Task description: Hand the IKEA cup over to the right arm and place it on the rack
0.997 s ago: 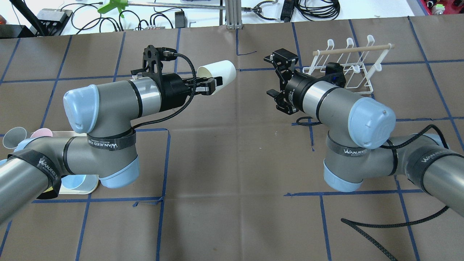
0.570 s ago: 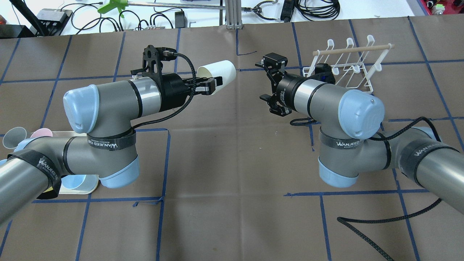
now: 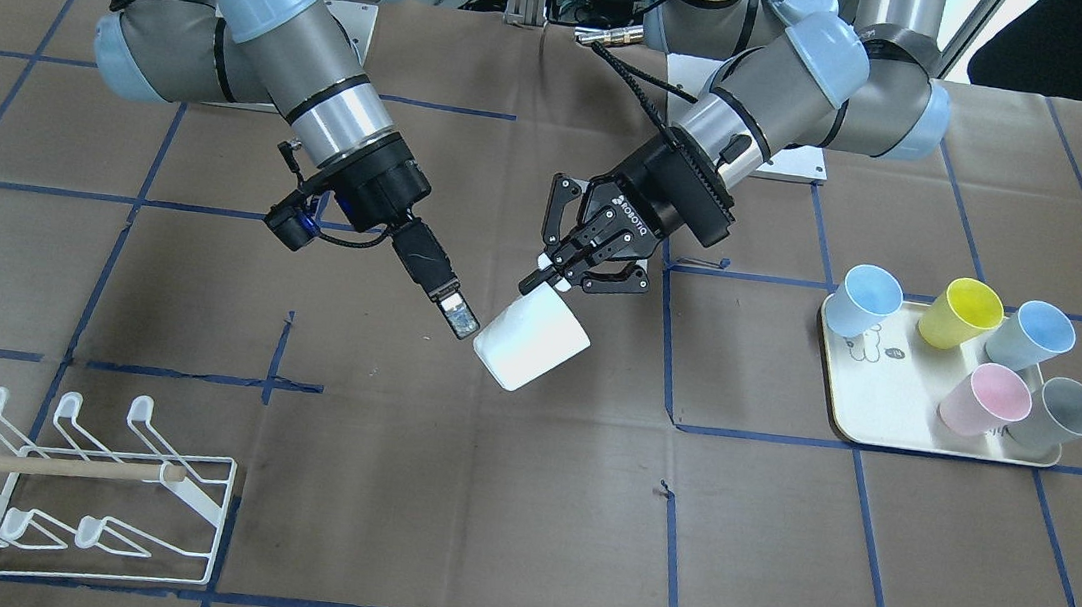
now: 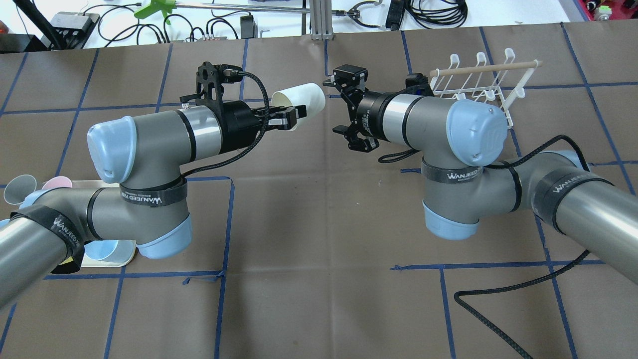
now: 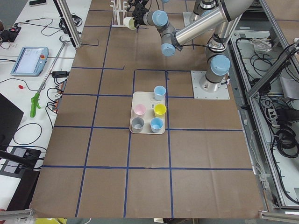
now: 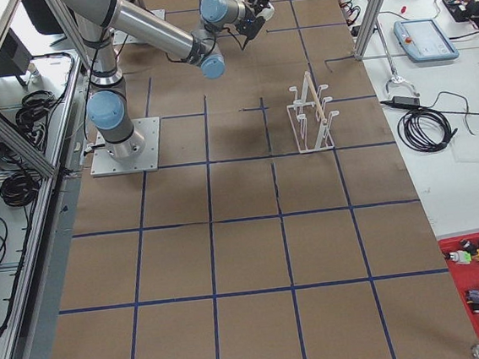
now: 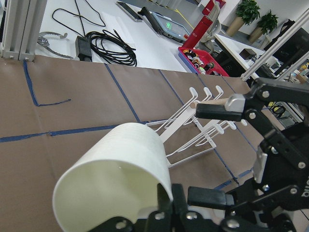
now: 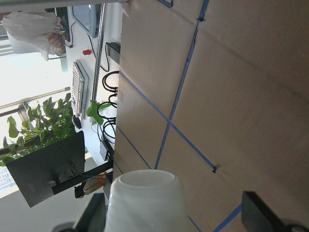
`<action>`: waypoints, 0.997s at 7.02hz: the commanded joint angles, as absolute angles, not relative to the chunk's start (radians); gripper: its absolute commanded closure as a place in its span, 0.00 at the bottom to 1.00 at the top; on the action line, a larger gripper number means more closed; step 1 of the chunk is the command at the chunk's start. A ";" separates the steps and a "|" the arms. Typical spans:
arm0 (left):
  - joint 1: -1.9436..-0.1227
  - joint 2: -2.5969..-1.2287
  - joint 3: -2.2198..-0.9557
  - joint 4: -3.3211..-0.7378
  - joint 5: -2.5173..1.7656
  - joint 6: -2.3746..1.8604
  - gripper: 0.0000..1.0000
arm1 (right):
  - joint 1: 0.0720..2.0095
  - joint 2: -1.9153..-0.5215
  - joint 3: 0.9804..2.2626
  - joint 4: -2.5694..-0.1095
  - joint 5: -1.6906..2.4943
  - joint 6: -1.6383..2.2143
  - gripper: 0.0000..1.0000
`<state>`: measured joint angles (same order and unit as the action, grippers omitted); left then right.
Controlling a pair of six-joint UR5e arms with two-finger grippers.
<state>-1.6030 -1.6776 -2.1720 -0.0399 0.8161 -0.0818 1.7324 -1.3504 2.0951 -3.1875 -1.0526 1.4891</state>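
Note:
The white IKEA cup (image 4: pixel 301 99) hangs on its side above the table's middle. My left gripper (image 4: pixel 294 114) is shut on its rim, one finger inside the mouth. The cup's closed base points at my right gripper (image 4: pixel 340 109), which is open and a short gap away from it. From the front, the cup (image 3: pixel 532 343) hangs below the left gripper (image 3: pixel 545 282), and the right gripper (image 3: pixel 459 320) shows edge-on just beside it. The right wrist view has the cup base (image 8: pixel 145 200) between its spread fingers (image 8: pixel 260 217). The white wire rack (image 4: pixel 478 85) stands behind the right arm.
A cream tray (image 3: pixel 892 411) with several coloured cups sits on the robot's left side of the table. A loose black cable (image 4: pixel 498 294) lies near the right arm. Cables and tools lie on the white bench (image 4: pixel 279 20) beyond the table's far edge.
My right arm has swung left, bringing its open gripper from beside the rack to just short of the cup's base. The left arm and the cup have stayed still.

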 commanded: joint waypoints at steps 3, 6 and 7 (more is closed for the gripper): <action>-1.605 -1.677 -2.169 -0.040 0.818 -0.095 1.00 | 1.749 -1.333 2.065 -3.182 -1.051 1.500 0.02; -1.605 -1.677 -2.164 -0.040 0.818 -0.095 1.00 | 1.750 -1.331 2.045 -3.178 -1.049 1.500 0.02; -1.605 -1.677 -2.164 -0.040 0.818 -0.095 1.00 | 1.753 -1.327 2.046 -3.178 -1.051 1.500 0.02</action>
<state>-1.6045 -1.6767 -2.1649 -0.0399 0.8176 -0.0951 1.7508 -1.3300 2.0469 -3.1787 -1.0495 1.5002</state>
